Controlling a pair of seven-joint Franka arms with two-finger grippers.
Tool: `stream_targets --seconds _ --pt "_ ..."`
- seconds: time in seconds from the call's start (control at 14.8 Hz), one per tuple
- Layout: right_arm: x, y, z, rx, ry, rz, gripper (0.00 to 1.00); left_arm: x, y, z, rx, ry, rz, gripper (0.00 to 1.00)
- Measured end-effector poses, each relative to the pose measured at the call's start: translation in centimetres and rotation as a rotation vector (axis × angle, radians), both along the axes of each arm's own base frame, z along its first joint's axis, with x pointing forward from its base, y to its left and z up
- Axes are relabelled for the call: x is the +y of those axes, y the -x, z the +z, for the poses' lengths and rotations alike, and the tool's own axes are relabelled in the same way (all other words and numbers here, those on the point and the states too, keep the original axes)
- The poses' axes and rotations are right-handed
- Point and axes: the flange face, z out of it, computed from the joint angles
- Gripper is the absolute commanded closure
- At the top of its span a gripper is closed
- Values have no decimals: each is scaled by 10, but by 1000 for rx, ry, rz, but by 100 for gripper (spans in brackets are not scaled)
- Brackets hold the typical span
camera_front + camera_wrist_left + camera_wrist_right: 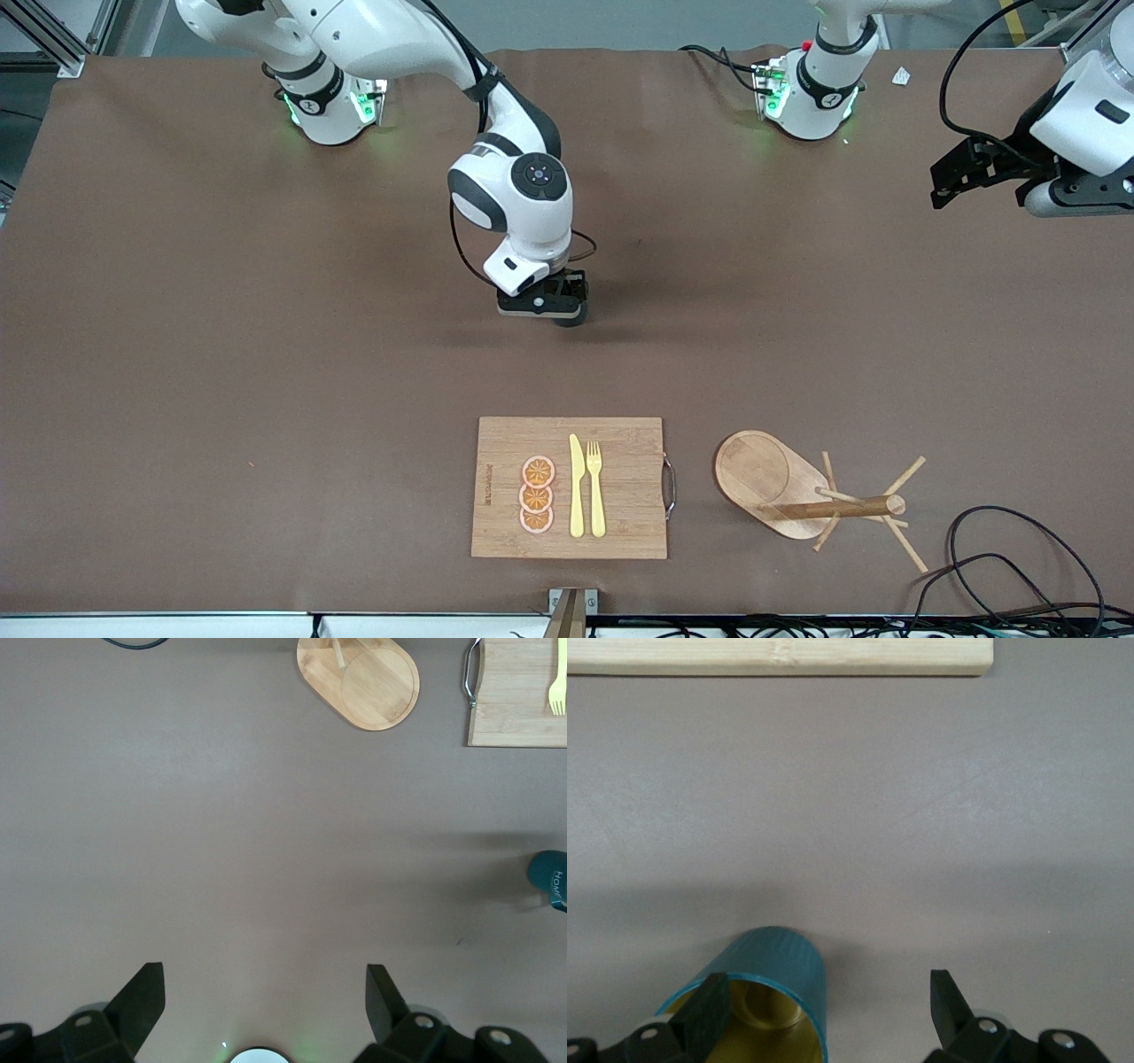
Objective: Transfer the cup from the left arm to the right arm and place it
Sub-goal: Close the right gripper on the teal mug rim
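Observation:
The cup is teal outside and ochre-yellow inside. It stands on the brown table mid-way along it, farther from the front camera than the cutting board. My right gripper is open low over it. One of its fingers is over the cup's mouth, the other is outside the wall, and neither presses on it. In the front view only a dark edge of the cup shows under the right gripper. My left gripper is open and empty, up over the left arm's end of the table. The cup shows small at the edge of the left wrist view.
A bamboo cutting board near the front edge carries orange slices, a yellow knife and a yellow fork. A wooden peg stand lies on its side beside it. Black cables loop at the corner nearest the front camera.

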Motion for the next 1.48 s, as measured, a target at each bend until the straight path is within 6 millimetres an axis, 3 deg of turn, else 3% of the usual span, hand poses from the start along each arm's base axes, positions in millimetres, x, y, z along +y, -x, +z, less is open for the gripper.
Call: stream_targets --seconds 0.94,1.48 --pt "-4 4 -9 -8 11 68 0 1 0 -1 8 -1 3 0" --pt "-4 10 1 4 30 74 0 5 0 -1 8 -1 11 0"
